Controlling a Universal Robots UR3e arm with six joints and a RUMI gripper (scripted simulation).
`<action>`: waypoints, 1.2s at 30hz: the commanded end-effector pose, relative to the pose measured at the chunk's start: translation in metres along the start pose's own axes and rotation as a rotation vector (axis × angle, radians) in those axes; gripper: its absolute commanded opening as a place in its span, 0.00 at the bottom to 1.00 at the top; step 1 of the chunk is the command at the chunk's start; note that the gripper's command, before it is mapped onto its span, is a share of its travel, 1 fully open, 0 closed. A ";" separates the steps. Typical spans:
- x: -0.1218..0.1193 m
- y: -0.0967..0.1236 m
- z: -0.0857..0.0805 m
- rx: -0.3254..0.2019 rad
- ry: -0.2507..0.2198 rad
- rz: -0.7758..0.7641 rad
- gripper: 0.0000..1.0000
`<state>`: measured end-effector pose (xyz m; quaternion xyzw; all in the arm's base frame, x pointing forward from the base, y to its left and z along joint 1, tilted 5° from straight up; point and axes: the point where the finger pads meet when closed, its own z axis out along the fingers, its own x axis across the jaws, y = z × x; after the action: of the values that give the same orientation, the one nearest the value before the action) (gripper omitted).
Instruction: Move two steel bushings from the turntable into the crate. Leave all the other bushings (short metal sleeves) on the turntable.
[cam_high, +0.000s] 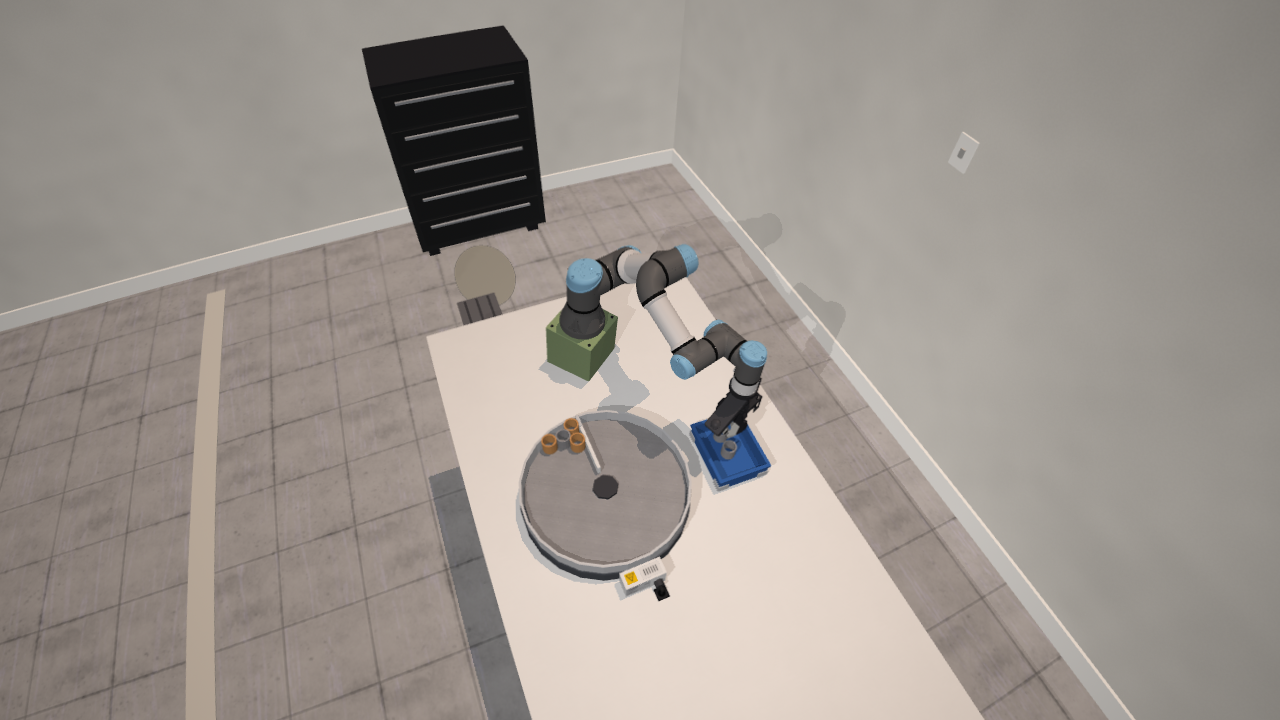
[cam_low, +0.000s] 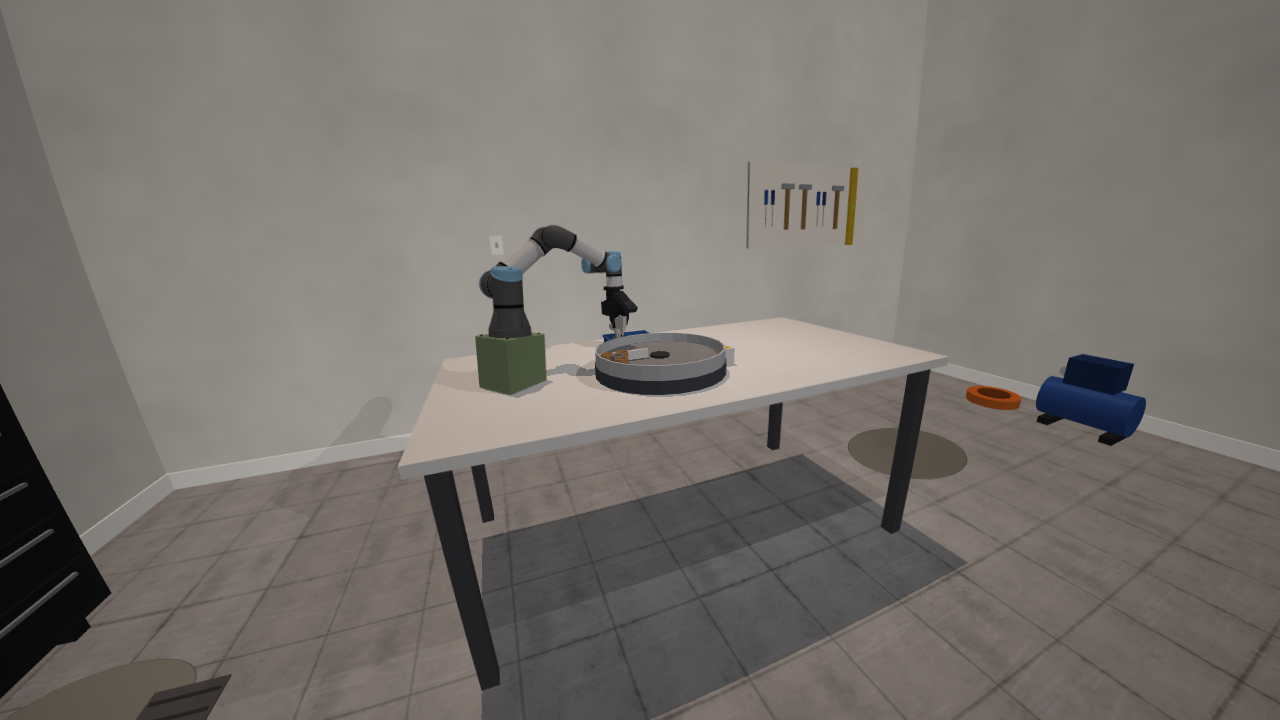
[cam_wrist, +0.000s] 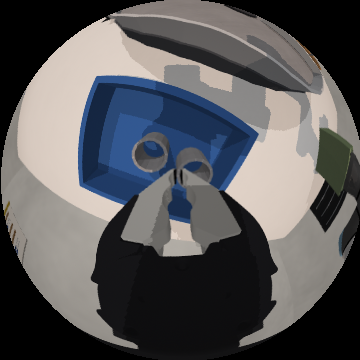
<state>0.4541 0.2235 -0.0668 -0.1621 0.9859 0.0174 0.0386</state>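
Note:
My gripper (cam_high: 726, 435) (cam_low: 615, 325) (cam_wrist: 178, 170) is shut on the wall of a grey steel bushing (cam_wrist: 196, 163) and holds it low inside the blue crate (cam_high: 757, 465) (cam_wrist: 102, 125), which stands to the right of the turntable. A second steel bushing (cam_wrist: 150, 152) lies in the crate just to its left in the wrist view. On the round grey turntable (cam_high: 626, 528) (cam_low: 662, 371), at its far left, stand three orange bushings (cam_high: 548, 445) and a grey one (cam_high: 562, 436), close together.
A grey bar (cam_high: 588, 443) reaches from the turntable's rim towards its black hub (cam_high: 605, 486). The arm's green pedestal (cam_high: 581, 344) stands behind the turntable. A small control box (cam_high: 644, 575) sits at the turntable's near edge. A wall runs along the table's right side.

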 end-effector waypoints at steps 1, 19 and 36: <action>-0.001 0.000 -0.001 0.000 -0.004 0.000 0.00; -0.001 0.000 0.004 0.000 -0.004 0.000 0.00; -0.001 0.000 0.005 0.000 -0.004 0.000 0.00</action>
<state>0.4546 0.2239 -0.0727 -0.1621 0.9859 0.0174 0.0386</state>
